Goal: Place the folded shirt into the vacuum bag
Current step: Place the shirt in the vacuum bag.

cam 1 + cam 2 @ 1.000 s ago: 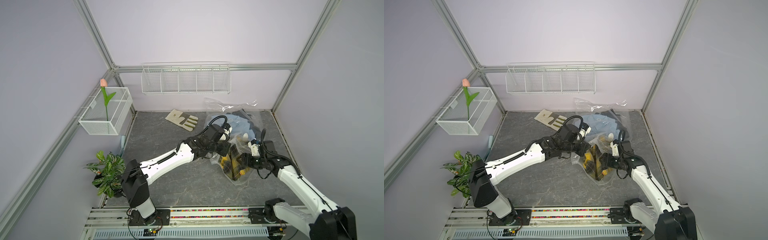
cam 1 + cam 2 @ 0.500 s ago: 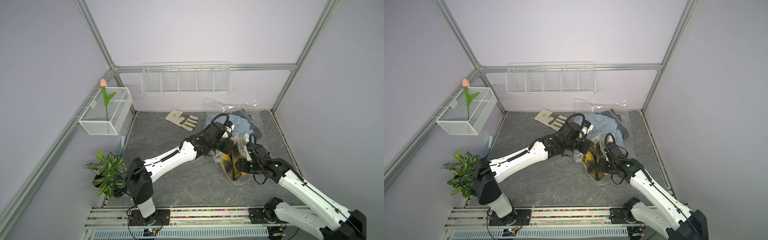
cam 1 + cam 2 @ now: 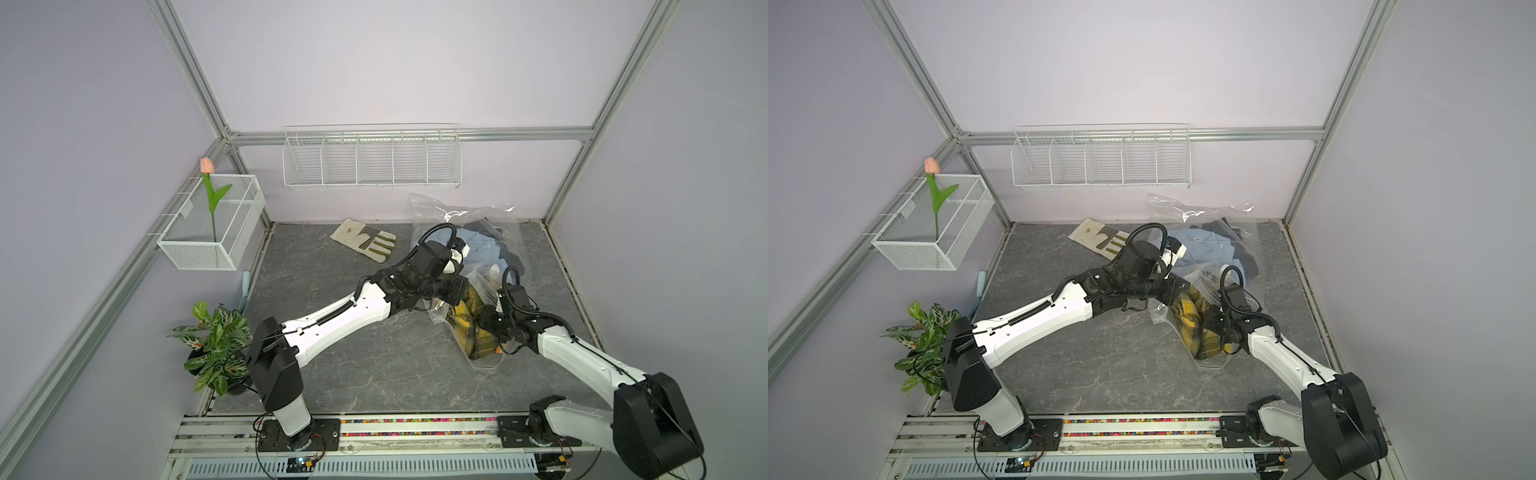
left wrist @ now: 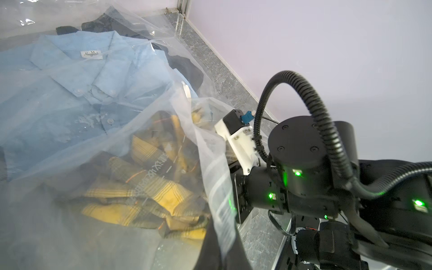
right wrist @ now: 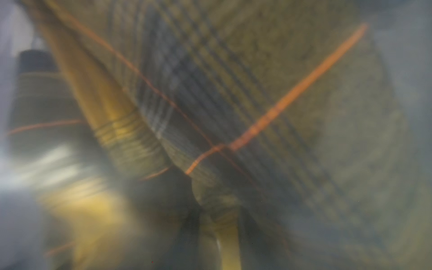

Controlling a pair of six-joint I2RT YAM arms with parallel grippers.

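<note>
Still, left claw [image 3: 460, 291] grips vacuum bag [image 3: 432, 216]; right claw [image 3: 483, 325] shifted.

Yellow-black plaid folded shirt [image 3: 471, 328], clear vacuum bag [image 3: 453, 214].

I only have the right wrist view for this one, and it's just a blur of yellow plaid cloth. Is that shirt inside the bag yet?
Observer: Yes. In both top views the plaid shirt lies under the clear film of the vacuum bag, close to its mouth.
Operator: Is anything holding the bag?
Observer: The left gripper is shut on the bag's edge by the zip strip. A light blue shirt lies deeper inside.
</note>
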